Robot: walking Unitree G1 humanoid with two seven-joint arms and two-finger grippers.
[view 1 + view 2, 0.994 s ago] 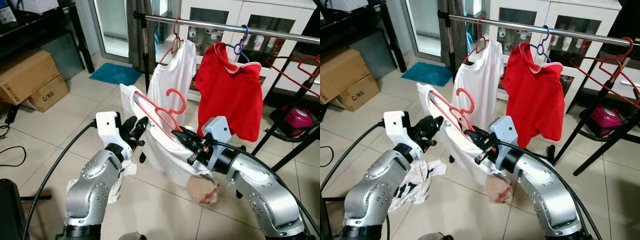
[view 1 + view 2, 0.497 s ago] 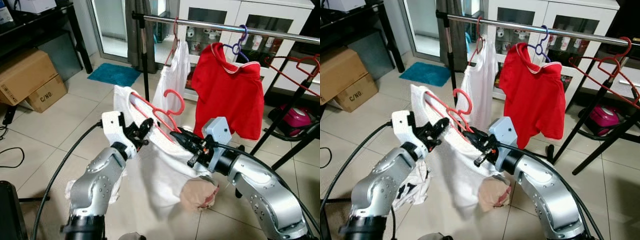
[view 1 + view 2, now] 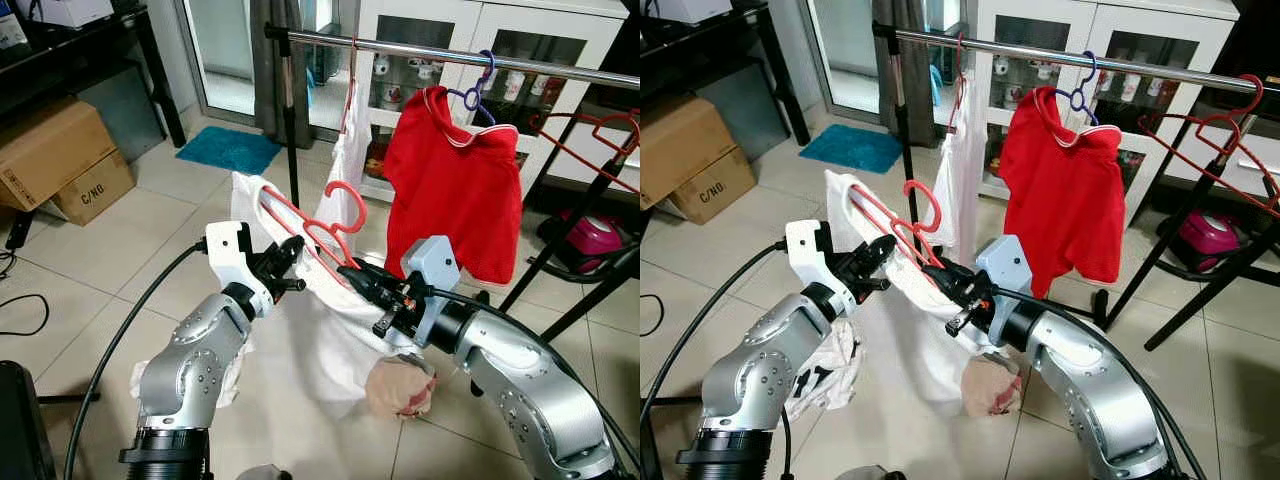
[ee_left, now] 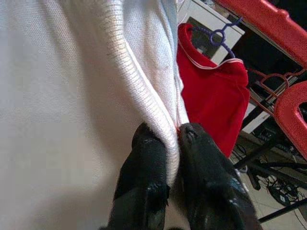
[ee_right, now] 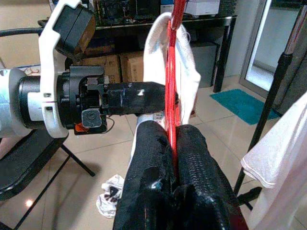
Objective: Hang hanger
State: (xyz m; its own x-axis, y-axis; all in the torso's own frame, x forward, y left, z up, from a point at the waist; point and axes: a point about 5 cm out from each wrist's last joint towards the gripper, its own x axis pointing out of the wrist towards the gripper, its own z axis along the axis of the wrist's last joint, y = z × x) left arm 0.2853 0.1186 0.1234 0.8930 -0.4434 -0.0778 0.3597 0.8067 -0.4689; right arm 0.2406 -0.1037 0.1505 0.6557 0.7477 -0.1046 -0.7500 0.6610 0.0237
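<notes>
Centre frame, the right pincer (image 3: pixel 352 272) clamps the lower bar of a red hanger (image 3: pixel 318 222) dressed in a white shirt (image 3: pixel 318 330), while the left pincer (image 3: pixel 292 262) pinches the shirt's ribbed edge. The step likely demands lifting both together, hook (image 3: pixel 347 200) upright, toward the bare stretch of the steel rail (image 3: pixel 420 48) at upper centre, left of the hung white garment (image 3: pixel 348 150).
</notes>
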